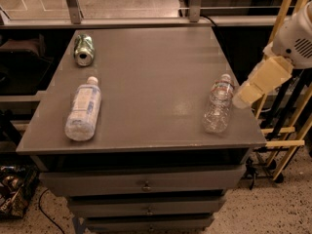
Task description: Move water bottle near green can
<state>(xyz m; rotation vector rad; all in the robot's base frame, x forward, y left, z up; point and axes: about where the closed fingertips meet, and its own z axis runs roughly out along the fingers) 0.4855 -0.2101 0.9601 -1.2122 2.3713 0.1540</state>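
Observation:
The water bottle (pixel 218 106) is small, clear and ribbed with a white cap, near the table's right front corner, its cap pointing to the far side. The green can (pixel 83 49) lies on its side at the table's far left, open end toward me. My gripper (pixel 243 100) has cream-coloured fingers and hangs from the white arm (pixel 297 33) at the right. It sits just right of the bottle, over the table's right edge, apart from the bottle.
A larger bottle with a wide white label (pixel 84 109) lies flat on the left side of the grey table (pixel 151 82). Drawers (pixel 146 184) sit under the top. Yellow frame bars (pixel 285 143) stand right of the table.

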